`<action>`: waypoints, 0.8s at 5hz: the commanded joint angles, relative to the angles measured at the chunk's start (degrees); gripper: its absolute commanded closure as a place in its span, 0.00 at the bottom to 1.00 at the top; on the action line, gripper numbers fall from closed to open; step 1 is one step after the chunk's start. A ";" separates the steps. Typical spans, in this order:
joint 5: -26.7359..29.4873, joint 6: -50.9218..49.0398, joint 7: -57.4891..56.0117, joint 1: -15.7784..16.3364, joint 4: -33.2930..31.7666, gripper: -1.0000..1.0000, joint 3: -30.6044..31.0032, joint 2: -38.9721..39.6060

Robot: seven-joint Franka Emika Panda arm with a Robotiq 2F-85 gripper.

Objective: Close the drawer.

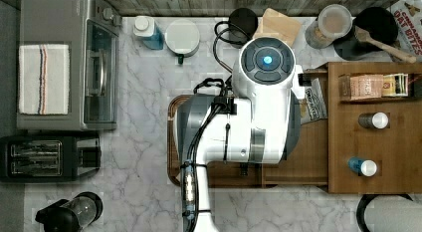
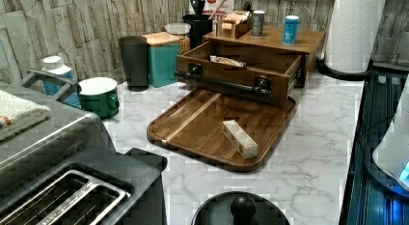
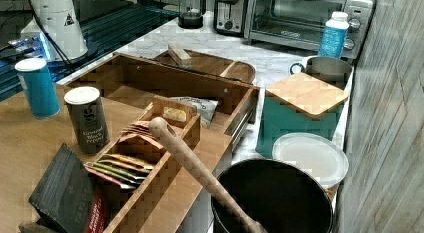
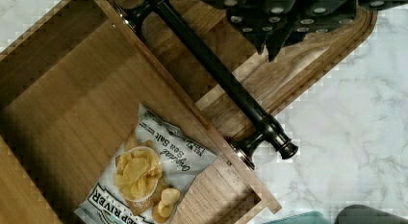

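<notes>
The drawer [image 2: 226, 76] of medium-brown wood stands pulled out of its cabinet [image 2: 270, 39], over a dark wooden tray [image 2: 202, 123]. A black bar handle [image 4: 216, 75] runs across the drawer's front. Inside the drawer [image 4: 72, 113] lies a bag of chips [image 4: 149, 171]. My gripper [image 4: 269, 50] hovers above the tray just outside the handle, touching neither, its dark fingers shut with nothing between them. In the top view my white arm [image 1: 249, 112] covers most of the drawer [image 1: 311, 152]; the bag [image 1: 313, 100] peeks out beside it.
A pale block [image 2: 239, 138] lies on the tray. Two bottles and a tea-bag rack sit on the cabinet top [image 1: 393, 147]. A teal canister [image 2: 163, 58], green mug [image 2: 99, 94], toaster oven [image 1: 69, 62] and toaster [image 1: 45, 157] ring the marble counter.
</notes>
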 commanded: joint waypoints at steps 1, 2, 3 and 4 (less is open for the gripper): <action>-0.12 0.00 0.00 -0.14 -0.02 1.00 -0.15 0.41; 1.43 6.13 -8.44 0.63 -7.46 1.00 1.10 -3.39; 2.45 16.72 -17.75 2.13 -17.05 1.00 2.73 -7.09; 4.49 23.97 -25.56 3.57 -21.69 1.00 4.02 -6.04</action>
